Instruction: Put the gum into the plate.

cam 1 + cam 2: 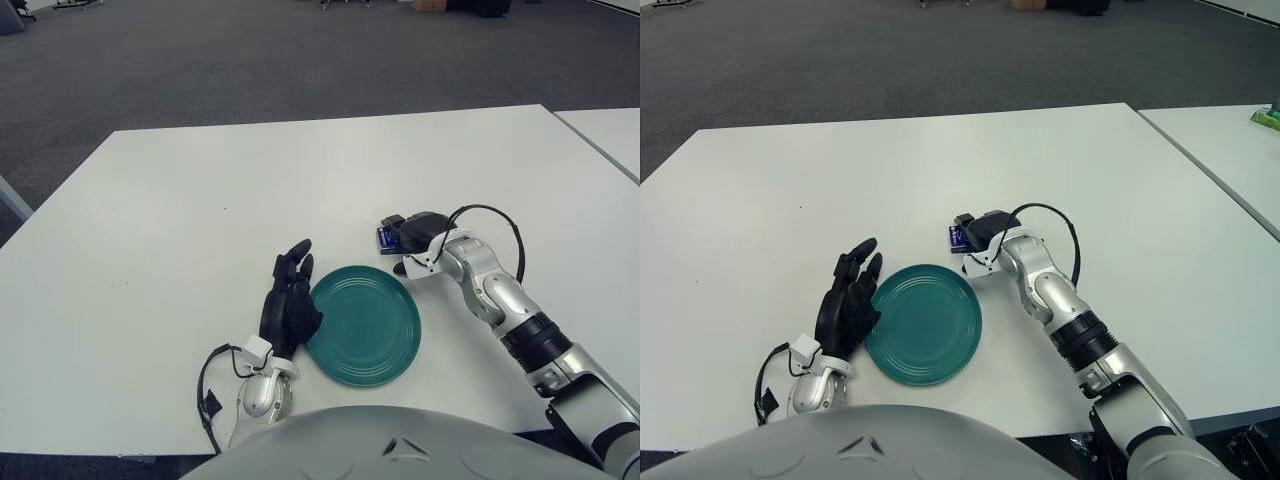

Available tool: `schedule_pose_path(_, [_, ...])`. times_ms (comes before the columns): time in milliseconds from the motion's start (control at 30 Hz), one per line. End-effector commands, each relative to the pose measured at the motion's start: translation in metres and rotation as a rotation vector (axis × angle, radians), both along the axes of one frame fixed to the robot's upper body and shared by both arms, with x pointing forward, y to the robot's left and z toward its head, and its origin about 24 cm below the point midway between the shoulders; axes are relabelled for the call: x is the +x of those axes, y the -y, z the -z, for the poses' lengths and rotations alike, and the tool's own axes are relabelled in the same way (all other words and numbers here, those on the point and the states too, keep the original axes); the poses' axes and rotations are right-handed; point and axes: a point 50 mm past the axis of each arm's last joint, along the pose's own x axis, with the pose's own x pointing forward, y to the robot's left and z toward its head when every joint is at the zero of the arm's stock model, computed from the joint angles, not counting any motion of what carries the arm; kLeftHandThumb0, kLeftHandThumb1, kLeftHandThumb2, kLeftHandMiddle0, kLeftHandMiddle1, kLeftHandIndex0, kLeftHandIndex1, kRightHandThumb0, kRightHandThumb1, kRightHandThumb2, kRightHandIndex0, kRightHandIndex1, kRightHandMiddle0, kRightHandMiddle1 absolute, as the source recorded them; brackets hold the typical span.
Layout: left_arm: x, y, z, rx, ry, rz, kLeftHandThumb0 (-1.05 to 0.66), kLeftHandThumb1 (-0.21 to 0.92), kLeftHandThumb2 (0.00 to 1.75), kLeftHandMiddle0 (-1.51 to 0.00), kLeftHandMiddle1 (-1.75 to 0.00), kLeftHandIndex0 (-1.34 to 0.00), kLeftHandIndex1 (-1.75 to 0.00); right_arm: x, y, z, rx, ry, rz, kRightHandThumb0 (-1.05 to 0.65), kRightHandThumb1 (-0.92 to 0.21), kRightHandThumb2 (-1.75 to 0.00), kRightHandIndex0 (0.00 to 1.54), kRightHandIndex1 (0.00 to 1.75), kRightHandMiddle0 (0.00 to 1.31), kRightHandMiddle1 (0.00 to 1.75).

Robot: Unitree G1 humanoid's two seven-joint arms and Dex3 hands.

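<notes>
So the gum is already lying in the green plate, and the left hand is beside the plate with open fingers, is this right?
Not quite. The gum is not in the plate; the left eye view shows it on the table just beyond the plate's far right edge, under the fingers of the right hand. The plate holds nothing. The left hand is indeed beside the plate, fingers open.

Gum (387, 238): blue pack, mostly covered by right hand (412, 236); label unreadable. Right forearm: cut off at lower right frame edge.
</notes>
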Motion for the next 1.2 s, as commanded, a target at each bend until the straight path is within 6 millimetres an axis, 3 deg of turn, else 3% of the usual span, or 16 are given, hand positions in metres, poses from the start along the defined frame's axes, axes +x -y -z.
schedule_pose_path(0, [0.007,0.006,0.001,-0.045,-0.017,0.000,-1.05,0.92,1.00,-0.33,0.00,0.00,-0.79,0.003,-0.003,0.005,-0.019,0.024,-0.006,-0.79,-0.92,-0.50,0.32,0.03,0.00,0.40])
schedule_pose_path(133, [0.008,0.006,0.000,-0.064,-0.006,-0.010,-1.05,0.92,1.01,-0.34,-0.01,0.00,-0.79,0.005,-0.003,0.012,0.000,0.054,0.010,-0.74,-0.92,-0.48,0.48,0.09,0.00,0.70])
schedule_pose_path(200, [0.008,0.006,0.000,-0.066,-0.004,-0.012,-1.05,0.92,1.01,-0.35,-0.01,0.00,-0.80,0.006,-0.004,0.014,0.016,0.068,0.017,-0.73,-0.92,-0.47,0.49,0.31,0.01,0.82])
schedule_pose_path(233, [0.008,0.006,-0.001,-0.066,-0.003,-0.013,-1.05,0.92,1.00,-0.36,-0.01,0.00,-0.81,0.006,-0.004,0.014,0.024,0.075,0.020,-0.72,-0.92,-0.45,0.47,0.60,0.06,0.95])
schedule_pose_path(333, [0.008,0.006,-0.001,-0.061,-0.002,-0.014,-1.05,0.92,1.00,-0.36,-0.01,0.00,-0.81,0.006,-0.005,0.018,0.042,0.095,0.020,-0.69,-0.92,-0.44,0.40,1.19,0.13,1.20])
schedule_pose_path(467, [0.008,0.005,-0.001,-0.060,-0.004,-0.016,-1.05,0.92,1.01,-0.36,-0.01,0.00,-0.79,-0.010,-0.013,0.016,0.064,0.154,-0.024,-0.69,-0.92,-0.45,0.38,1.58,0.16,1.43])
schedule_pose_path(533, [0.008,0.005,-0.001,-0.058,-0.003,-0.017,-1.05,0.92,1.01,-0.36,-0.01,0.00,-0.78,-0.017,-0.016,0.016,0.064,0.191,-0.051,-0.70,-0.92,-0.48,0.42,1.66,0.17,1.54])
schedule_pose_path(633, [0.008,0.005,-0.001,-0.055,0.002,-0.018,-1.05,0.92,1.01,-0.36,-0.01,0.00,-0.76,-0.022,-0.019,0.036,0.060,0.267,-0.109,-0.73,-0.92,-0.54,0.54,1.72,0.22,1.67])
schedule_pose_path(833, [0.007,0.004,-0.002,-0.050,0.011,-0.020,-1.05,0.92,1.02,-0.40,-0.02,0.00,-0.79,-0.026,-0.020,0.070,0.104,0.341,-0.132,-0.72,-0.92,-0.60,0.74,1.74,0.39,1.74])
schedule_pose_path(1000, [0.006,0.001,-0.005,-0.064,0.022,-0.016,-1.05,0.92,1.03,-0.41,-0.02,0.00,-0.80,-0.024,-0.018,0.074,0.175,0.394,-0.135,-0.66,-0.92,-0.61,0.88,1.75,0.57,1.75])
schedule_pose_path(1167, [0.005,-0.002,-0.006,-0.075,0.023,-0.015,-1.05,0.92,1.04,-0.40,-0.01,0.00,-0.77,-0.022,-0.018,0.072,0.221,0.442,-0.157,-0.62,-0.92,-0.59,0.93,1.75,0.65,1.75])
